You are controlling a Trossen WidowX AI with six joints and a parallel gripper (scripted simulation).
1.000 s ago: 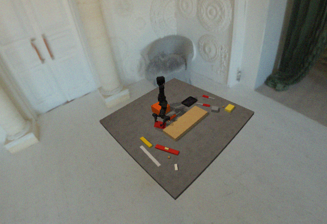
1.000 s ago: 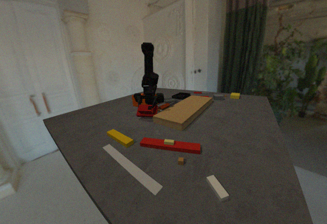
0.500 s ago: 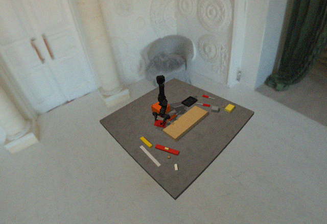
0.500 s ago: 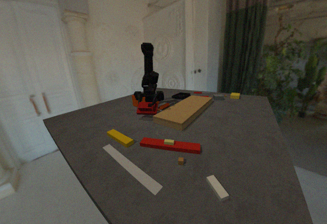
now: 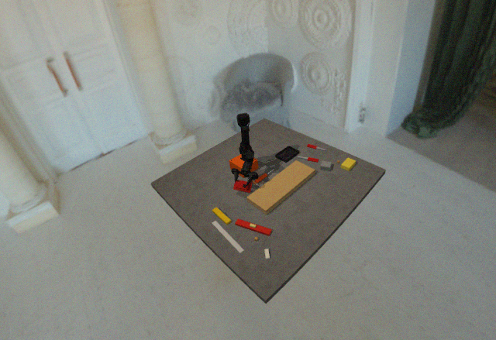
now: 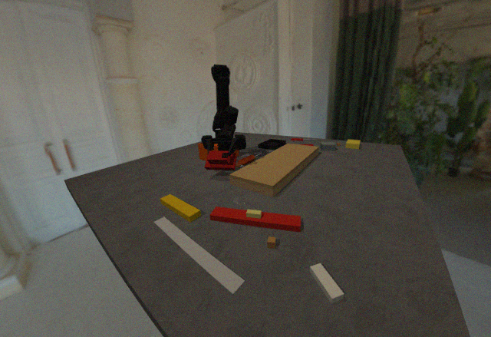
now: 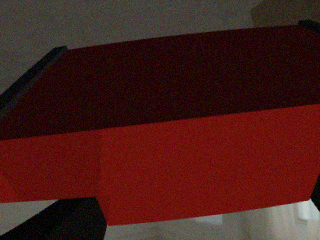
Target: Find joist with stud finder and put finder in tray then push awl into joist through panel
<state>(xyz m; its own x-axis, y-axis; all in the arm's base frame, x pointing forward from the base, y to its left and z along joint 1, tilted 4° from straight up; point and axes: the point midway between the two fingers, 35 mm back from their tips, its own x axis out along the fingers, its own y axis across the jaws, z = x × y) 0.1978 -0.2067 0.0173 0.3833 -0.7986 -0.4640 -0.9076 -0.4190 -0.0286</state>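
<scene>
My gripper (image 5: 242,183) (image 6: 221,154) (image 7: 203,174) is shut on the red stud finder (image 5: 242,187) (image 6: 218,163) (image 7: 200,165). It holds it slightly above the table, beside the panel's near left end. The tan floor panel (image 5: 284,187) (image 6: 278,166) lies flat and also shows at the wrist view's top right corner (image 7: 295,12). I can make out no hole in it; the joist is hidden. An orange-handled tool (image 5: 261,177) (image 6: 246,160) with a thin metal shaft, seemingly the awl, lies between gripper and panel. The black tray (image 5: 285,159) (image 6: 271,143) looks empty, behind the panel.
An orange block (image 5: 234,164) (image 6: 202,151) stands behind the gripper. Two red-handled tools (image 5: 312,159) (image 5: 311,145), a grey block (image 5: 325,165) and a yellow block (image 5: 348,163) lie at the back right. A yellow bar (image 5: 221,215), red level (image 5: 262,229) and white strip (image 5: 227,236) lie in front.
</scene>
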